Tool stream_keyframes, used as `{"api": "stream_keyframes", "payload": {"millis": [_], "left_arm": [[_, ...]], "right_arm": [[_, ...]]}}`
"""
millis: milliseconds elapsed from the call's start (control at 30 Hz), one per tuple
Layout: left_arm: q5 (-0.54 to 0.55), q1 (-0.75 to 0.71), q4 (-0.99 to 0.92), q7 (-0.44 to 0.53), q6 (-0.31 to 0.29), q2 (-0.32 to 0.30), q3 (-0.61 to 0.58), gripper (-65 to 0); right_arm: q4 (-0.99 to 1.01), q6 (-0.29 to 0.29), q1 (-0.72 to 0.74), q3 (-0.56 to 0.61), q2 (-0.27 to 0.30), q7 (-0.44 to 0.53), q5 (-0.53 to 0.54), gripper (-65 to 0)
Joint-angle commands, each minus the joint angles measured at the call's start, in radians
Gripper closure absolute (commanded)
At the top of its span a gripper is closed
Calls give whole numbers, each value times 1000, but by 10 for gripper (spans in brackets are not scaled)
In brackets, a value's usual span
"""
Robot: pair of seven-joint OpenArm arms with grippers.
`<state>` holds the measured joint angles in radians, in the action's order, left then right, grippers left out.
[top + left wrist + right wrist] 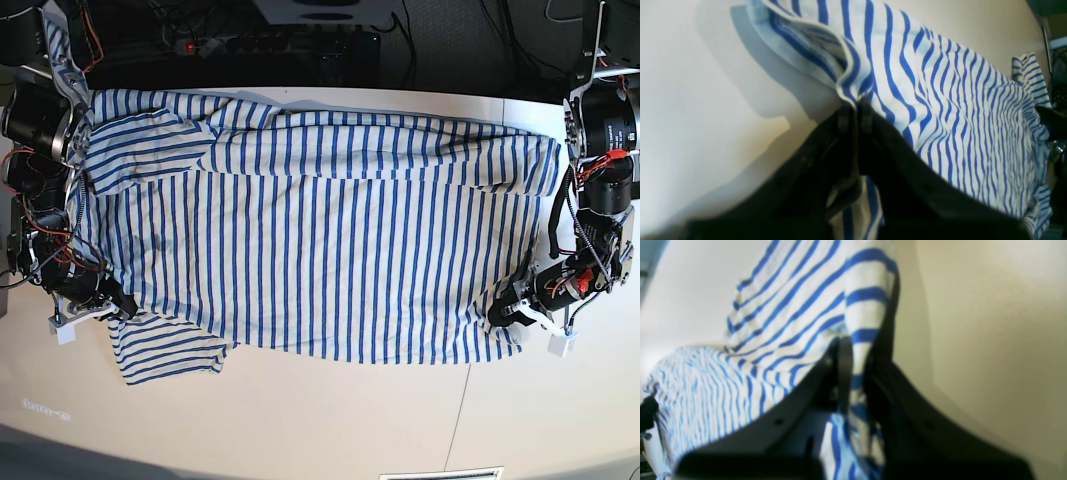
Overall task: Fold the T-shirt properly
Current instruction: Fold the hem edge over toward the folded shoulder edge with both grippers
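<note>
Base view shows the T-shirt (320, 230) lying across the pale bench (330, 420) with its far side folded over toward the middle, collar end toward 9 o'clock and hem toward 3 o'clock, one short sleeve lying out at about 7 o'clock and the other at 10 o'clock. Blue stripes run across the whole cloth.

At 4 o'clock the left gripper (507, 312) sits at the lower hem corner. From its wrist camera the left gripper's jaws are pressed together on a fold of the shirt's edge (853, 96), with striped cloth bunched up ahead of them and more hanging between the jaws' bases.

At 8 o'clock the right gripper (118, 303) meets the shirt beside the near sleeve. Its wrist camera shows the right gripper (855, 350) pinching a ridge of striped cloth, the fabric rising in a tent above the bench.
</note>
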<state>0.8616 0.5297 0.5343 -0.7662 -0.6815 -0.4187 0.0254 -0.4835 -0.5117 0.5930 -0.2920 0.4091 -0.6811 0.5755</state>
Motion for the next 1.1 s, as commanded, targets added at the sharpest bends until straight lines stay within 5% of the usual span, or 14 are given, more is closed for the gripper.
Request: {"api": "stream_keyframes", "payload": {"millis": [0, 167, 600, 800, 1067], "left_arm": [[29, 28, 8, 3, -17, -27, 1, 0], [192, 64, 13, -100, -17, -78, 1, 0], [512, 76, 37, -415, -17, -202, 1, 0], [622, 14, 37, -491, -17, -228, 1, 0], [622, -101, 125, -522, -17, -230, 1, 0]], "right_arm": [[-18, -61, 5, 6, 19, -53, -45, 0], [-137, -80, 2, 6, 55, -106, -36, 0], [-289, -96, -26, 6, 196, -337, 255, 0], [-313, -98, -101, 6, 230, -375, 332, 0], [-470, -98, -270, 6, 235, -373, 333, 0]]}}
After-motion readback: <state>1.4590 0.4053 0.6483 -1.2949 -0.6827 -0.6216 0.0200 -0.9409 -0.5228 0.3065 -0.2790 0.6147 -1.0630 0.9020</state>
